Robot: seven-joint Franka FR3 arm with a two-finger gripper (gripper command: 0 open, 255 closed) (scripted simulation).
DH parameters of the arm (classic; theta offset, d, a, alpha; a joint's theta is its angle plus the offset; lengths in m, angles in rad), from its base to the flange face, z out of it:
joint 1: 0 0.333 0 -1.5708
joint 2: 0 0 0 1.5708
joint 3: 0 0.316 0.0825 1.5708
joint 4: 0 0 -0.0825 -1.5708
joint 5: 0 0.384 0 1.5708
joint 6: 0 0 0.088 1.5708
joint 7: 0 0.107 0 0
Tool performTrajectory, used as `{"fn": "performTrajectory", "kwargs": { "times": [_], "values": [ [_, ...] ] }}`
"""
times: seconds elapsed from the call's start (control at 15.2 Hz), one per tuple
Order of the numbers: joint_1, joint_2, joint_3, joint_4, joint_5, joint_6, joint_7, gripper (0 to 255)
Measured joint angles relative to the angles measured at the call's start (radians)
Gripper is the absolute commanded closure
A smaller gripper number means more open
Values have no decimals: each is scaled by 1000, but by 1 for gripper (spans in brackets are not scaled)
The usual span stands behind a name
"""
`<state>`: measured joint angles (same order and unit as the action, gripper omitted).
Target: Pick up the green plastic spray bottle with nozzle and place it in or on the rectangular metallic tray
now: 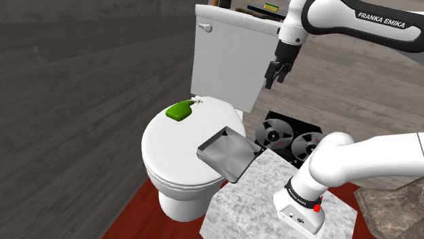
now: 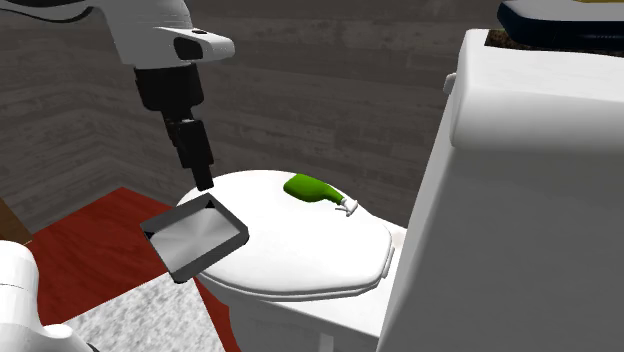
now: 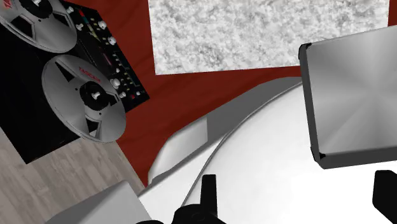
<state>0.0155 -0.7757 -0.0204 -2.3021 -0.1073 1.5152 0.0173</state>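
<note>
The green plastic spray bottle point(image 1: 181, 111) point(image 2: 312, 189) lies on its side on the white closed toilet lid point(image 1: 173, 149) point(image 2: 290, 245), near one of the lid's side edges. Its long axis runs along that edge, and the pale nozzle end points toward the hinge. The black jaws stand open and empty, high above the lid's opposite side edge, where the rectangular grey metallic tray point(image 1: 227, 156) point(image 2: 195, 238) point(image 3: 350, 95) overhangs. The bottle therefore lies across the lid from the jaws and well below them. The reach probably has to cross the lid, then descend with the jaws spanning the bottle's narrow width.
</note>
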Motion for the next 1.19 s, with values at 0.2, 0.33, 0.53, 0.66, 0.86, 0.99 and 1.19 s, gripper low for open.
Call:
{"fn": "performTrajectory", "kwargs": {
  "times": [0.2, 0.33, 0.53, 0.66, 0.86, 0.99, 1.19],
  "values": [
    [-3, 21, 23, -16, 15, 37, 48, 0],
    [-9, 52, 52, -30, 33, 84, 114, 0],
    [-18, 124, 103, -46, 60, 178, 227, 0],
    [-23, 178, 140, -40, 74, 229, 306, 0],
    [-38, 259, 183, -29, 83, 306, 414, 0],
    [-52, 327, 206, -4, 79, 352, 481, 0],
    [-65, 433, 253, 39, 70, 420, 603, 0]
  ]
}}
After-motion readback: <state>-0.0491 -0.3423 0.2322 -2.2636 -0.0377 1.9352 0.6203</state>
